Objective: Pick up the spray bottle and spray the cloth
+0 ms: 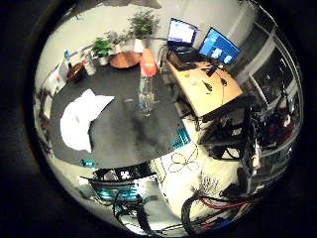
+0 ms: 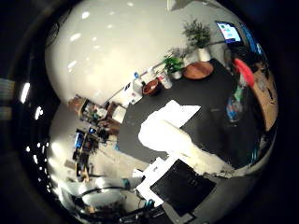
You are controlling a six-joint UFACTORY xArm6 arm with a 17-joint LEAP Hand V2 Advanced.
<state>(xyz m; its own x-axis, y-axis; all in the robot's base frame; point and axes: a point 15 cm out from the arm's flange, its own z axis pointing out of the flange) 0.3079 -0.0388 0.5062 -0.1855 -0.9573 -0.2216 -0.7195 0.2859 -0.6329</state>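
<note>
Little-finger palm view: clear plastic spray bottle with red trigger head (image 1: pixel 145 84) stands untouched, crumpled white cloth (image 1: pixel 81 118) at its eight o'clock (hand state indiscernible); everything remains.

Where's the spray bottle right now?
The spray bottle stands upright on the dark table, apart from the white cloth, toward the wooden desk.
</note>
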